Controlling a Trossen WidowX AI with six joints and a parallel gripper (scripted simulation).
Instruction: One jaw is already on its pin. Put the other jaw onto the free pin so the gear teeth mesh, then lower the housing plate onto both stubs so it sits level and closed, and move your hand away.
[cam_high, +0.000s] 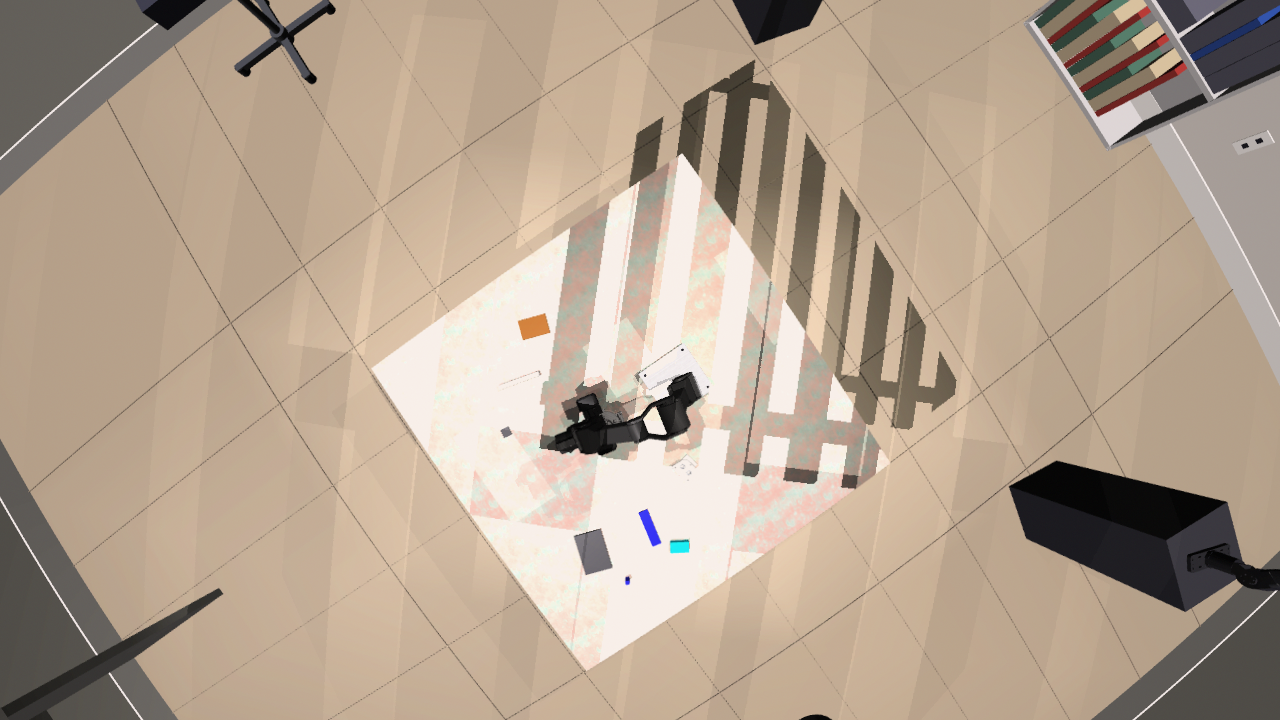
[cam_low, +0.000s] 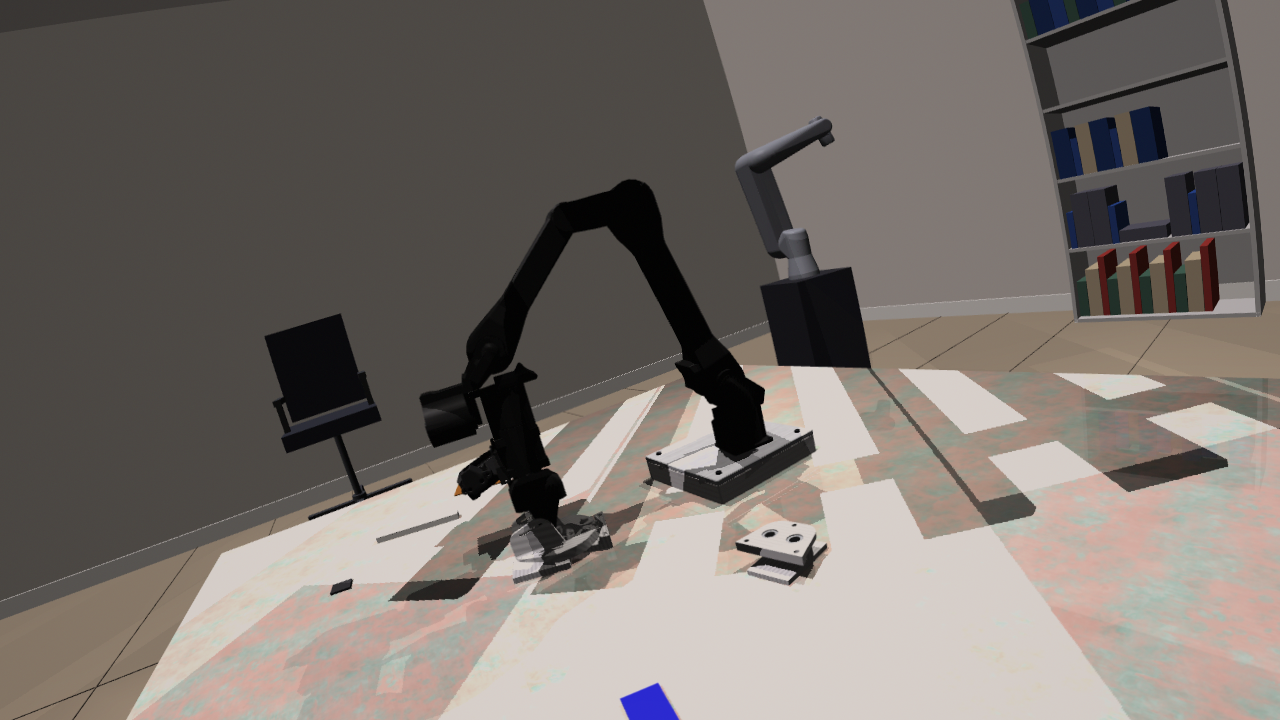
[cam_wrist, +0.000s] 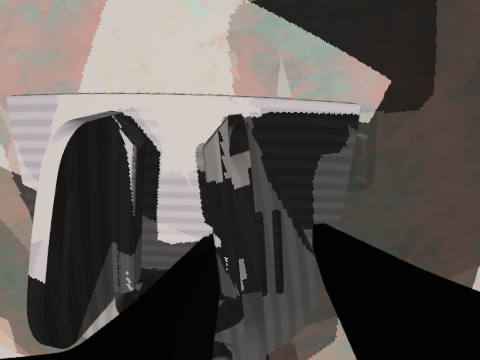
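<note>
My gripper points down over the grey base assembly. In the wrist view its black fingers are shut on a grey slotted jaw, which stands above the base's pale ribbed surface. The other jaw, long and mostly in dark shade, lies left of it with a gap between them. The gear teeth and pins are hidden by the fingers and shadow, so I cannot tell whether the held jaw is on its pin or meshed. The housing plate, pale with two round holes, rests on a small stand apart from the base.
The arm's mounting box stands behind. A blue bar, cyan block, dark grey slab, orange block, thin strip and small dark block lie around the table.
</note>
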